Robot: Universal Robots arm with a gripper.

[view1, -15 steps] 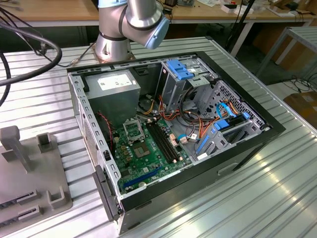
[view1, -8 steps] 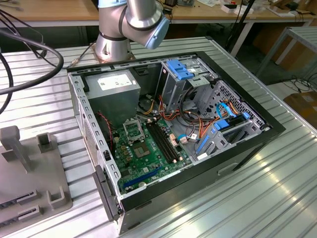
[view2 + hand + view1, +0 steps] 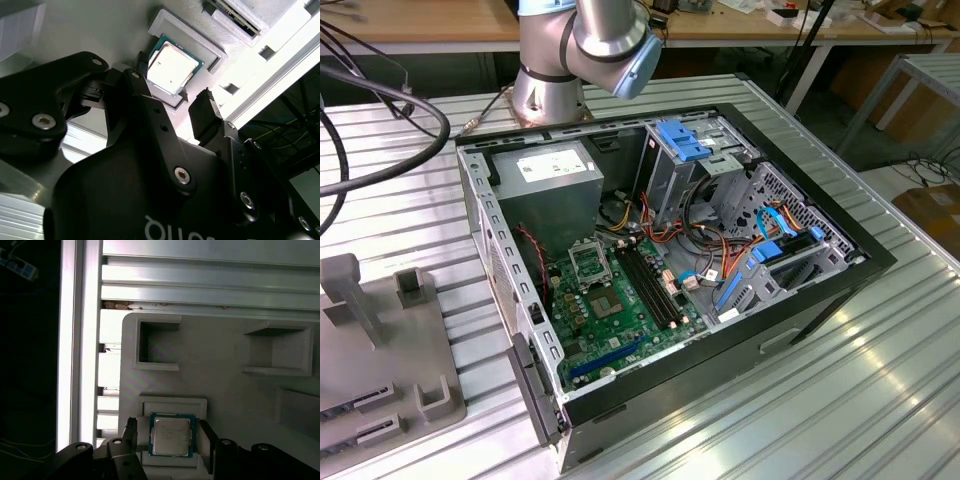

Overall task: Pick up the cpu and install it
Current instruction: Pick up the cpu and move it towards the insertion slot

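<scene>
Jaws spread apart, gripper (image 3: pixel 168 431) straddling the cpu (image 3: pixel 171 436) in its grey holder (image 3: pixel 172 403) | cpu judged light, stiff, thin, fragile | grip best at 2 opposite edges

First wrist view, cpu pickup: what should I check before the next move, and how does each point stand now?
1. The cpu lies flat in its grey holder: ok.
2. The pincer is centred over the cpu, with one of its fingers on each side: ok.
3. Jaws are open, with a gap to the chip on both sides: ok.
4. The cpu is gripped: not ok, nothing touches it.
5. The computer case is open, with the motherboard exposed in the exterior view: ok.
6. The socket frame is unlatched and free: cannot tell.
</scene>
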